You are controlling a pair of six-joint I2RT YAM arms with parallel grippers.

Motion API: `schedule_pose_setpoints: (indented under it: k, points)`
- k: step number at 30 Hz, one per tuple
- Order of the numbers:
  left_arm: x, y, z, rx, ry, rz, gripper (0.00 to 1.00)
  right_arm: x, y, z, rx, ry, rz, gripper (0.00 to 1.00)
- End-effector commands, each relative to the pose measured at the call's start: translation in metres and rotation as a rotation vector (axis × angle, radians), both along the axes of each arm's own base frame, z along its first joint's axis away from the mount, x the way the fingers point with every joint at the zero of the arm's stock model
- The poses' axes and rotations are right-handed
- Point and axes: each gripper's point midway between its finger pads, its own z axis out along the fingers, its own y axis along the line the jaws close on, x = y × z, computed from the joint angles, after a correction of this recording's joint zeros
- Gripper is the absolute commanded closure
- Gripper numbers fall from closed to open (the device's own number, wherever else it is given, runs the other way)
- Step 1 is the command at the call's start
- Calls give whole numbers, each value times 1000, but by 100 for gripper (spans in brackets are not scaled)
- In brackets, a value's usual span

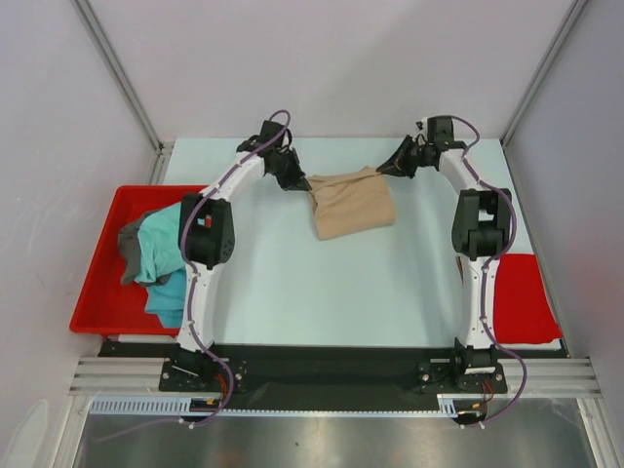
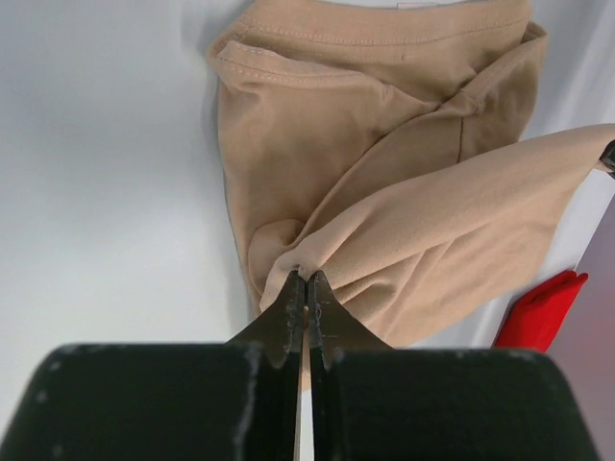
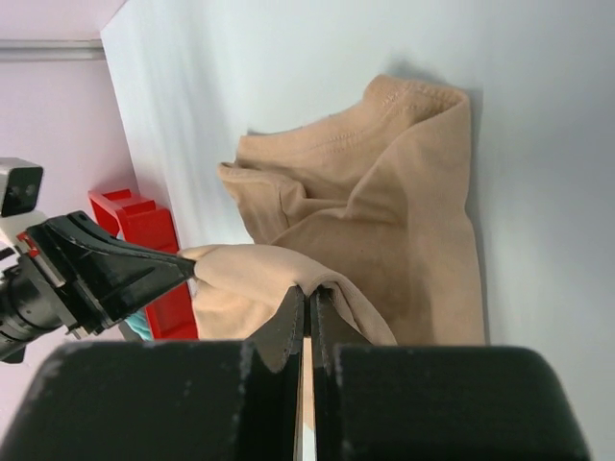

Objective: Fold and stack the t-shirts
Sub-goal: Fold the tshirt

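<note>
**Two corners of the tan-beige t-shirt (image 1: 353, 205) pinched**

Your left gripper (image 2: 306, 279) is closed tight on a bunched bit of the shirt, at its far left corner in the top view. Your right gripper (image 3: 309, 290) is clamped the same way on the cloth at the far right corner. A band of fabric runs between the two sets of fingertips, lifted off the table (image 1: 292, 292). The rest of the shirt lies rumpled and partly folded on the pale surface, toward the far middle. The teal t-shirt (image 1: 161, 249) and the dark grey t-shirt (image 1: 128, 258) sit heaped together in the red tray (image 1: 102, 292) on your left. A flat red mat (image 1: 522, 292) lies at the right edge, well apart from the held shirt
</note>
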Motion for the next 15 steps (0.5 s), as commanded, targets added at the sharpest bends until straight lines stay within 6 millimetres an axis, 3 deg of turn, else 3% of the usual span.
schedule_pose_setpoints:
  k: [1, 15]
  points:
    - [18, -3, 22, -54, -55, 25, 100, 22, -1, 24, 47, -98, -4, 100]
    - [54, 4, 21, -101, -142, 87, 100, 51, 3, 19, 138, -140, -42, 100]
